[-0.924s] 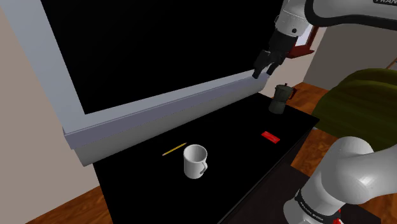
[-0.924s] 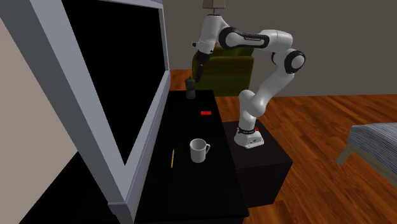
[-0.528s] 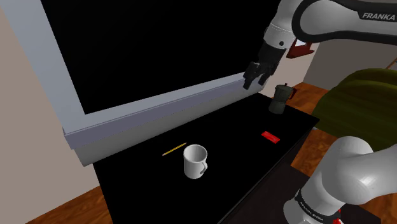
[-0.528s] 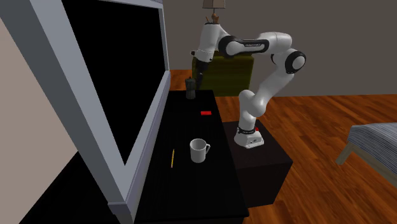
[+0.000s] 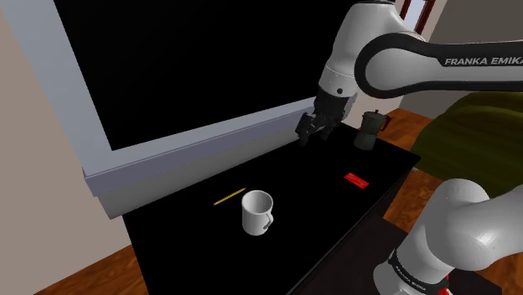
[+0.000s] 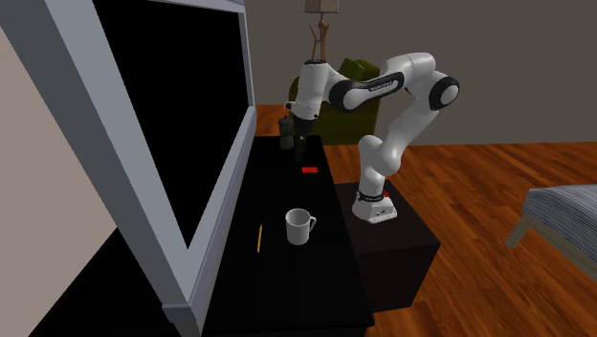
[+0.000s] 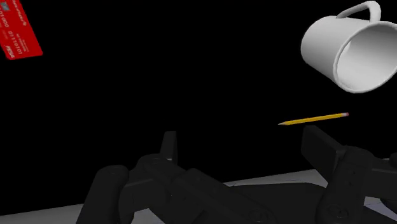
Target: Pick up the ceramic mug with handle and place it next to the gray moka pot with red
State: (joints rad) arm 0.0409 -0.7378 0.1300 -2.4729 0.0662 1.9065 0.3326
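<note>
A white mug with its handle toward the table's front edge stands upright near the middle of the black table. It also appears in the second exterior view and, ahead of the fingers, in the wrist view. The dark grey moka pot stands at the table's far corner. My gripper hangs open above the table, just beside the pot and well away from the mug. Its fingers stand apart with nothing between them.
A red card lies between pot and mug, and a yellow pencil lies near the mug on the window side. A grey window ledge runs along the table's far edge. A green armchair sits behind the pot.
The arm has swung down and toward the shoulder view's left, from above the moka pot to low over the table. The fingers stayed open; mug, pot, card and pencil have not moved.
</note>
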